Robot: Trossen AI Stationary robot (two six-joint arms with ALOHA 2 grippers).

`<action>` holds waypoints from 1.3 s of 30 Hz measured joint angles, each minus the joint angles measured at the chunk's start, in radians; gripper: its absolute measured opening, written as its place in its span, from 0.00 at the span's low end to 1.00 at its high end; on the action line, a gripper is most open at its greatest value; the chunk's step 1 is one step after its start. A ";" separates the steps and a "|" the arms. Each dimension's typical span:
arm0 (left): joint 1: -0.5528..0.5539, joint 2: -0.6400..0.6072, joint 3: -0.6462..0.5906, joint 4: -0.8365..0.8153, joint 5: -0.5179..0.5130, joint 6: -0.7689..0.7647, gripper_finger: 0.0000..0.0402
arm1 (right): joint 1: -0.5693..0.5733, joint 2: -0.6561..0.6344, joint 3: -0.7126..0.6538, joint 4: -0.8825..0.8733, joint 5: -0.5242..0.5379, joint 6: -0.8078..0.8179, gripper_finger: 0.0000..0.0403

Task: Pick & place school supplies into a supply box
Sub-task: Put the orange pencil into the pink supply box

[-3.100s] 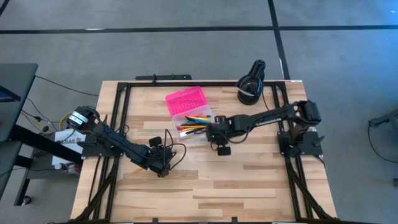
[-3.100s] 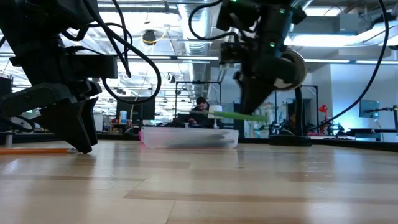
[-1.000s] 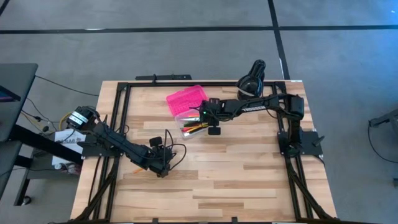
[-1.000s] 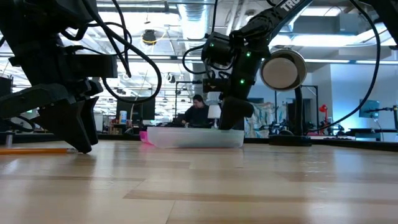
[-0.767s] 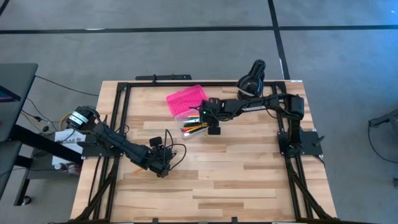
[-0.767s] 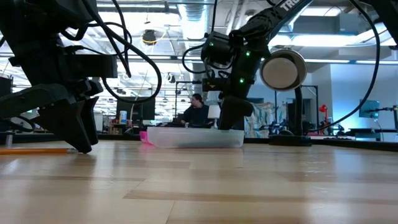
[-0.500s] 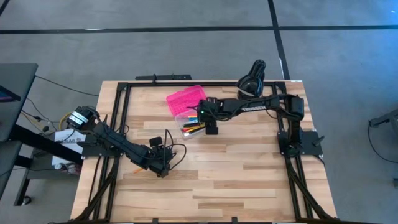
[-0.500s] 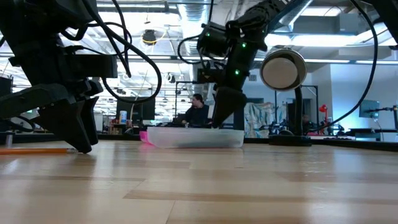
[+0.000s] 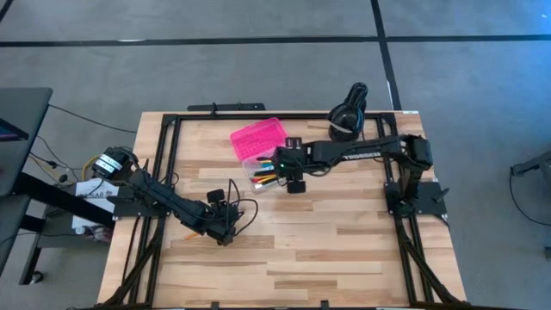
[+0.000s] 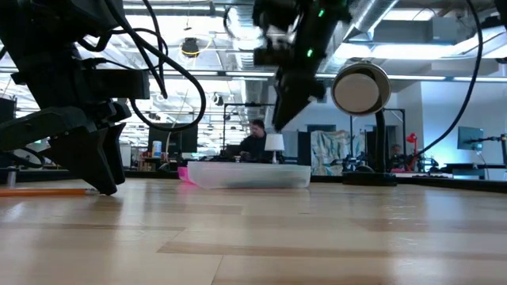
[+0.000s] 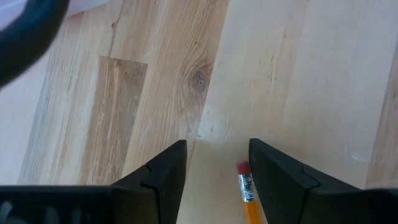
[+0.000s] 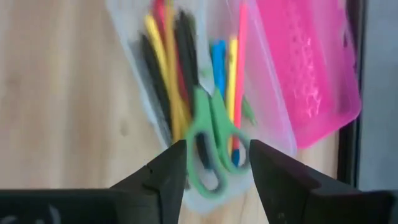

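Smooth pale wood table [image 9: 301,250]; supply box [image 12: 298,74] of clear and pink plastic.

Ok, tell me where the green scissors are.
Right wrist view: the green scissors lie in the supply box's clear base, on top of the pens, beside the open pink lid.

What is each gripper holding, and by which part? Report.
Nothing. The right gripper is open above the scissors in the supply box; the left gripper is open over a pencil.

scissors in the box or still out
In. The right wrist view shows the green-handled scissors lying on the pens inside the clear base of the supply box, pink lid open beside it.
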 joint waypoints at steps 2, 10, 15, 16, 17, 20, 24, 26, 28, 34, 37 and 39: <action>0.000 0.000 0.000 0.001 0.000 0.000 0.42 | 0.034 -0.040 -0.007 -0.025 -0.001 0.012 0.40; 0.000 0.000 0.000 0.004 -0.009 -0.014 0.42 | 0.172 -0.189 -0.080 -0.018 -0.104 0.062 0.37; 0.000 0.000 0.000 0.006 -0.016 -0.018 0.42 | 0.241 -0.288 -0.212 0.065 -0.109 0.063 0.35; 0.000 0.000 0.000 0.007 -0.016 -0.018 0.42 | 0.250 -0.311 -0.243 0.094 -0.109 0.064 0.35; 0.000 0.000 0.000 0.009 -0.016 -0.018 0.42 | 0.259 -0.335 -0.276 0.116 -0.109 0.064 0.34; 0.000 0.000 0.000 0.021 -0.032 -0.011 0.42 | 0.277 -0.413 -0.380 0.204 -0.109 0.072 0.33; 0.003 0.000 0.000 0.062 -0.042 0.046 0.42 | 0.296 -0.527 -0.517 0.337 -0.108 0.082 0.31; 0.003 0.000 0.010 0.068 -0.045 0.079 0.42 | 0.307 -0.577 -0.582 0.418 -0.108 0.082 0.31; 0.003 0.000 0.027 0.069 -0.056 0.098 0.42 | 0.317 -0.618 -0.645 0.514 -0.108 0.078 0.30; 0.007 0.000 0.082 -0.002 -0.031 0.129 0.42 | 0.352 -0.667 -0.806 0.787 -0.133 0.031 0.30; 0.021 0.000 0.107 -0.086 0.051 0.086 0.42 | 0.359 -0.666 -0.851 0.877 -0.179 0.024 0.30; 0.029 0.000 0.115 -0.143 0.109 0.038 0.42 | 0.360 -0.652 -0.866 0.906 -0.189 0.028 0.30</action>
